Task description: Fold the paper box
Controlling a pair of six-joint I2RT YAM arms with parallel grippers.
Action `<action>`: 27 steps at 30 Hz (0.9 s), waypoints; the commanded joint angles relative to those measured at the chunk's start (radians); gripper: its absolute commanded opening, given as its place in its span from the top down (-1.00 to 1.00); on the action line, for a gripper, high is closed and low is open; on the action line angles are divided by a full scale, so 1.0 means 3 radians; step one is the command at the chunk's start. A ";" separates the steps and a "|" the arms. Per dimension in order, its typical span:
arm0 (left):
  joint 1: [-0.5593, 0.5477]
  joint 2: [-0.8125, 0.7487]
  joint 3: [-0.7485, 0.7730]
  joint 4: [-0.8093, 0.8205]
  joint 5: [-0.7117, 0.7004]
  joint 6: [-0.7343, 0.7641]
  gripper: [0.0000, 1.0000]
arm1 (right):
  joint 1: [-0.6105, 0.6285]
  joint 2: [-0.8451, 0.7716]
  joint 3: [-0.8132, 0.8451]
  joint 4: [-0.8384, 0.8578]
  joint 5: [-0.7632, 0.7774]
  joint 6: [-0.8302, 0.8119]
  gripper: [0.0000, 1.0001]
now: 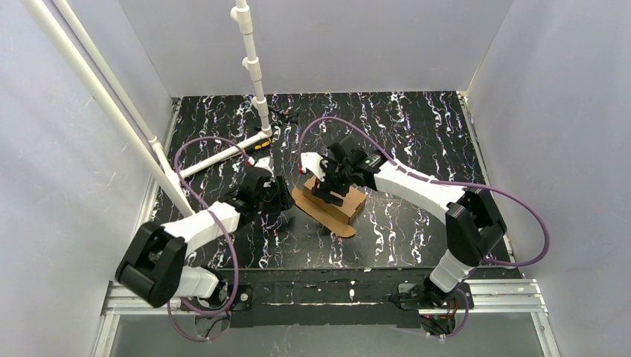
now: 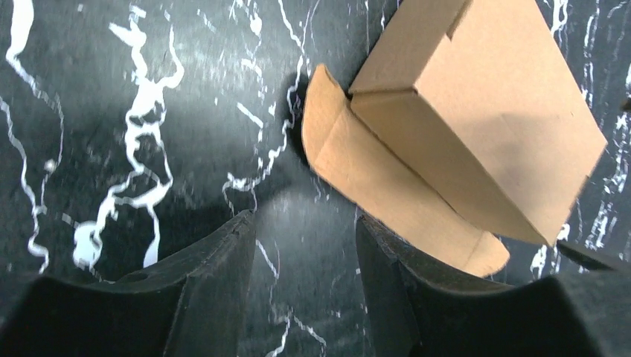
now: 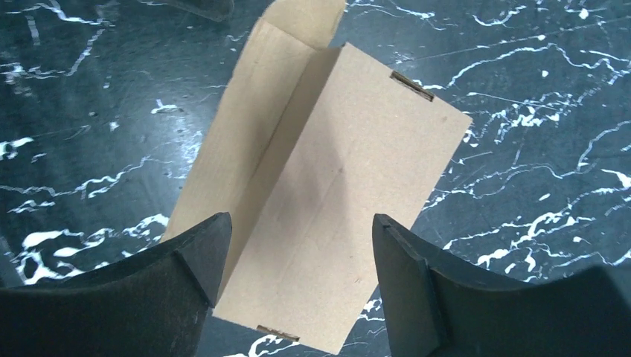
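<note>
Your right gripper (image 3: 301,223) is hanging spread above the paper box (image 1: 331,202); your left gripper (image 2: 305,219) is sitting spread, empty, just left.

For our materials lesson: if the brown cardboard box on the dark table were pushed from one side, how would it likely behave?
The paper box looks like thin cardboard, so it is probably light. With its flat faces, it would likely slide rather than roll. Its flap lies open and unsecured, so it may bend or swing first.
</note>
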 commanded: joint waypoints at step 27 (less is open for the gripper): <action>0.0122 0.1176 0.0537 0.0539 0.0343 0.0540 0.47 | 0.0083 0.0046 -0.0493 0.0502 0.0568 -0.0074 -0.27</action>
